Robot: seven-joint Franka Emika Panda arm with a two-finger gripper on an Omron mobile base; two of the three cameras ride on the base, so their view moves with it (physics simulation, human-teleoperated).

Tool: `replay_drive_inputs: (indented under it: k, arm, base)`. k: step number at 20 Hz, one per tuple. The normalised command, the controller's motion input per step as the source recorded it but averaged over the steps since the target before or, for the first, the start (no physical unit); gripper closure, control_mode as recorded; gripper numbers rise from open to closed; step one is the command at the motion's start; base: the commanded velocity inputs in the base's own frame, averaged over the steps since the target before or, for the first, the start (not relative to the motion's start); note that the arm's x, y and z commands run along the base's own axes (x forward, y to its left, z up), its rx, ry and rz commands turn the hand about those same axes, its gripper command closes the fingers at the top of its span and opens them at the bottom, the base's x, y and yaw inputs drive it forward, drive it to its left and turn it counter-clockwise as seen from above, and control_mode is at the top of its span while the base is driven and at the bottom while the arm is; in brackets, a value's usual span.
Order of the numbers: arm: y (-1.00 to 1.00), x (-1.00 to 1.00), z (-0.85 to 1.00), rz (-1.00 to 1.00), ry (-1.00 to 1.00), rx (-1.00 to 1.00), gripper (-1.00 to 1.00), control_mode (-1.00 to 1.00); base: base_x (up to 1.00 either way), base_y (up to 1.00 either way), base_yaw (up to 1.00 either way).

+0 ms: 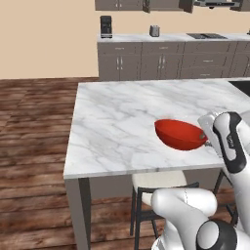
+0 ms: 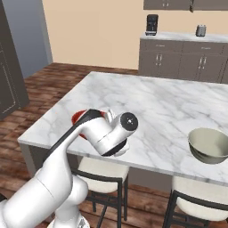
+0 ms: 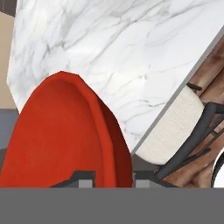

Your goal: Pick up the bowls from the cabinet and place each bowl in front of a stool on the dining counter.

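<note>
Dining counter (image 1: 112, 122) is where the red bowl (image 1: 179, 134) should be lowered level, a little in from the near edge above the stool (image 1: 158, 181); release is best held until the base sits flat on the marble. The grey-green bowl (image 2: 208, 145) is seen already set near the edge above the other stool (image 2: 196, 191). Gripper (image 3: 113, 176) is closed on the red bowl's rim. Whether the bowl touches the slab can't be judged: in the right base view it is mostly hidden by the arm, and the fingertips are cut off.
</note>
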Motion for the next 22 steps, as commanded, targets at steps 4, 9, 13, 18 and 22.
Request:
replay_drive_inputs:
  k: [4, 9, 13, 18, 22]
  arm:
    - [0.00, 0.08, -0.12, -0.06, -0.12, -0.12, 1.00, -1.00]
    - [0.00, 0.14, -0.14, -0.05, -0.10, -0.11, 1.00, -1.00]
    - [0.00, 0.31, -0.19, -0.02, -0.04, -0.07, 1.00, -1.00]
    - [0.00, 0.39, -0.20, 0.00, 0.00, 0.00, 1.00, -1.00]
    - [0.00, 0.39, -0.23, 0.00, 0.00, 0.00, 1.00, -1.00]
  base:
    - [0.00, 0.00, 0.00]
    - [0.00, 0.00, 0.00]
    - [0.00, 0.00, 0.00]
    - [0.00, 0.00, 0.00]
    - [0.00, 0.00, 0.00]
